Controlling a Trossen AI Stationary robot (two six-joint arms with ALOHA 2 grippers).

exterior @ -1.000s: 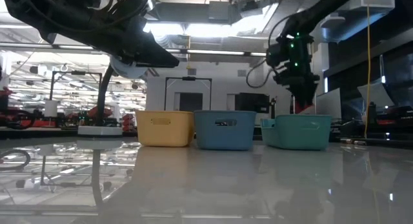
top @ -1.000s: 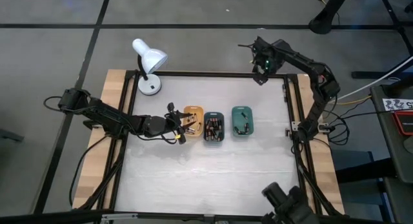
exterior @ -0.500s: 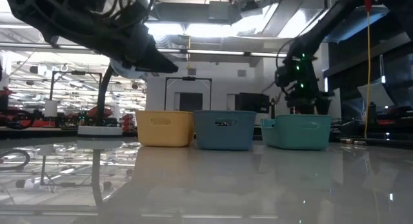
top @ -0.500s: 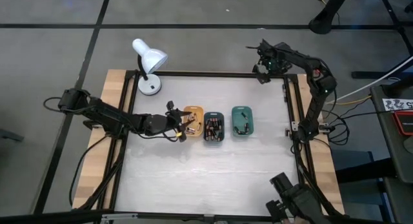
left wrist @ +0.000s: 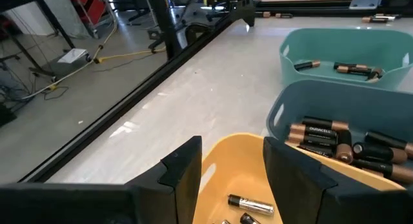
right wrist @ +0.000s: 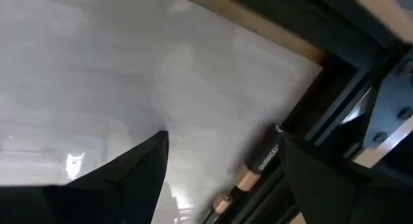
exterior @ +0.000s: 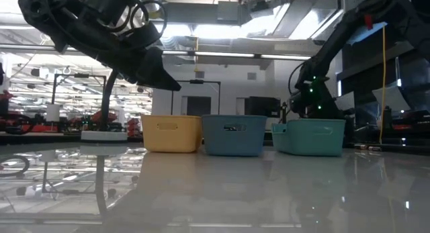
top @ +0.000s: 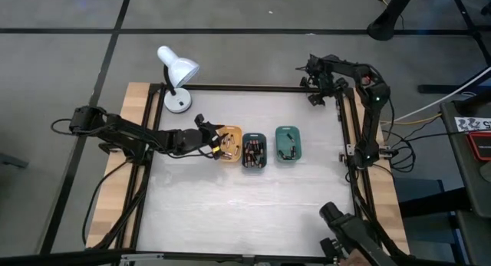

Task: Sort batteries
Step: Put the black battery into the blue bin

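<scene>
1. The left gripper (top: pixel 217 141) hangs over the orange tray (top: pixel 232 133), fingers (left wrist: pixel 184 169) spread apart, holding nothing and touching nothing.
2. Between those fingers, a silvery battery (left wrist: pixel 250 203) lies flat on the orange tray's floor, long axis running crosswise to the fingers; another dark one shows partly just beside it.
3. The right gripper (top: pixel 316 97) sits at the far right corner of the table (top: pixel 230 205), well apart from the trays, jaws apart and empty.
4. Past its fingers (right wrist: pixel 129 169), two batteries (right wrist: pixel 258 161) lie end to end along the black frame rail (right wrist: pixel 335 114), long axes following the rail, touching or almost touching it.
5. The middle tray (top: pixel 254 152), just beside the orange one, holds a heap of dark and copper batteries (left wrist: pixel 329 139), mostly lying flat and roughly parallel.
6. The green tray (top: pixel 288 143), next along, holds a few batteries (left wrist: pixel 355 69) lying flat, most of them close together, one lying apart.
7. A white lamp (top: pixel 177 70) stands at the far left corner, beyond the orange tray.
</scene>
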